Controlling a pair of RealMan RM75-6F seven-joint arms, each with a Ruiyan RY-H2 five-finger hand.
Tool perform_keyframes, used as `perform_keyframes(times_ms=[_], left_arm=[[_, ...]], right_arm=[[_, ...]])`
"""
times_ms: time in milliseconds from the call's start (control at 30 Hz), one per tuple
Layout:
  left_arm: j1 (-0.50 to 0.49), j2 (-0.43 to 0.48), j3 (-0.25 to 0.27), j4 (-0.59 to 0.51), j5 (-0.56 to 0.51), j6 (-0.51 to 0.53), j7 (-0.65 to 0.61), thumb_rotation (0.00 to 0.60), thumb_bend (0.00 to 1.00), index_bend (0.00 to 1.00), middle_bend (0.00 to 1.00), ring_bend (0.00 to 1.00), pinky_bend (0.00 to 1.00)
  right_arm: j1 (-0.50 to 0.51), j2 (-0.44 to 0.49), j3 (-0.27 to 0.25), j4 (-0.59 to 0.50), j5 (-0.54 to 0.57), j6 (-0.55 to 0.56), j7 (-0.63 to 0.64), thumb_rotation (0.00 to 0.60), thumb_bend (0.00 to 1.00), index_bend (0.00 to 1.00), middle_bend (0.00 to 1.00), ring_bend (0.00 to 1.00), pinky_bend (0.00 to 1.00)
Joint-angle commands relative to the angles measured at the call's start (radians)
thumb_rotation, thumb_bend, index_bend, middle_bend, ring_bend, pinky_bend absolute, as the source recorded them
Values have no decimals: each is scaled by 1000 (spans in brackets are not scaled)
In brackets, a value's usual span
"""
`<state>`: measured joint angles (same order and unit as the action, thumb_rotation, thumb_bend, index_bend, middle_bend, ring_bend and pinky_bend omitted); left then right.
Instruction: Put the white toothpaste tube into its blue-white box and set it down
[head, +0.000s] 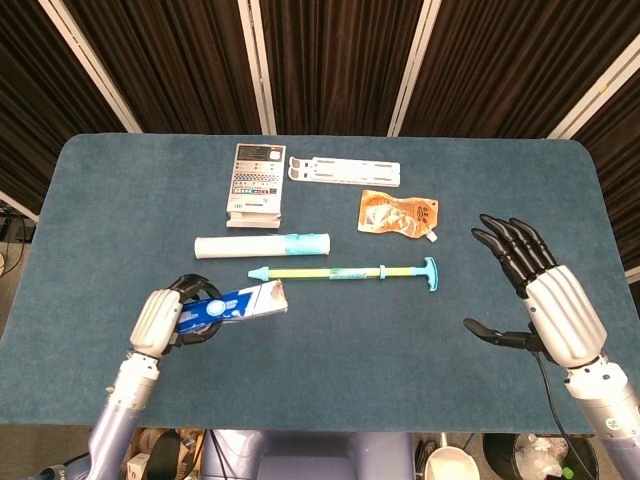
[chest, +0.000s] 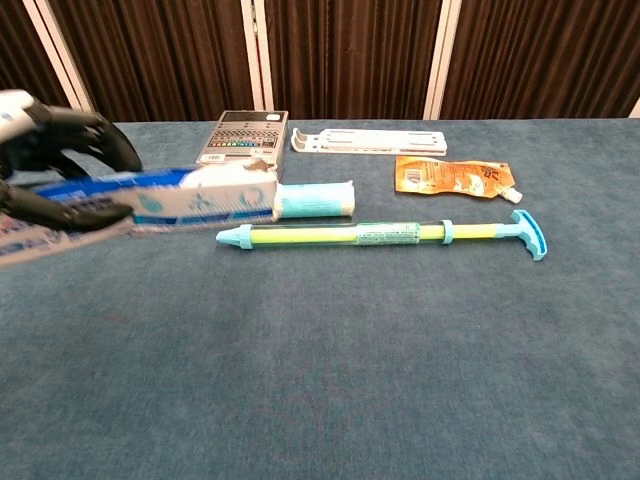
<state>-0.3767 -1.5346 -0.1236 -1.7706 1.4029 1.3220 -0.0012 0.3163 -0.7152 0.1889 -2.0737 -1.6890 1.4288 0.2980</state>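
Toothpaste tube (head: 262, 244): white with a blue-green end, lying flat on the surface (head: 330, 350), outside its box, its long side parallel to the yellow-green rod just in front of it.
Box (head: 236, 304): blue-white, held lengthwise in the left hand, its open end pointing toward the rod's pale blue tip; in the chest view it hides most of the tube.
Left hand (head: 175, 315): fingers wrapped around the box's rear end, in front and to the left of the rod.
Right hand (head: 535, 290): fingers spread apart and holding nothing, raised to the right of the rod's T-shaped handle.
Yellow-green rod (head: 340, 271): long and thin, lying flat across the middle of the surface.
Calculator (head: 255, 184): behind the rod, beyond the tube's white end.
White flat rack (head: 344, 171): behind the rod, just right of the calculator.
Orange pouch (head: 399, 215): behind the rod's handle end, apart from it.
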Motion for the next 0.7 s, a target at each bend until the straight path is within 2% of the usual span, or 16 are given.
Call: perform_keyframes(times_ms=[33,400,533,700], left_arm=[[-16,-52,5,53,-8,-25,-6,600,408,453,431,260,399],[-80,-185,-22,164,-15,-84,26,600,407,448,421,245,382],[-104,-203,-41,180,-37,-109,80,600,407,445,420,245,383],[-130,-203,-88,172,-86,-129,126,600,407,444,418,245,383]], right_arm=[[-5,-19,-8,25,-11,13,17,600,175,77,0,42,0],[-18,-46,-22,94,-25,45,68,600,175,93,0,42,0],[-23,-52,-27,116,-22,54,90,600,174,102,0,42,0],[-28,-66,-38,151,-29,62,112,600,175,103,0,42,0]])
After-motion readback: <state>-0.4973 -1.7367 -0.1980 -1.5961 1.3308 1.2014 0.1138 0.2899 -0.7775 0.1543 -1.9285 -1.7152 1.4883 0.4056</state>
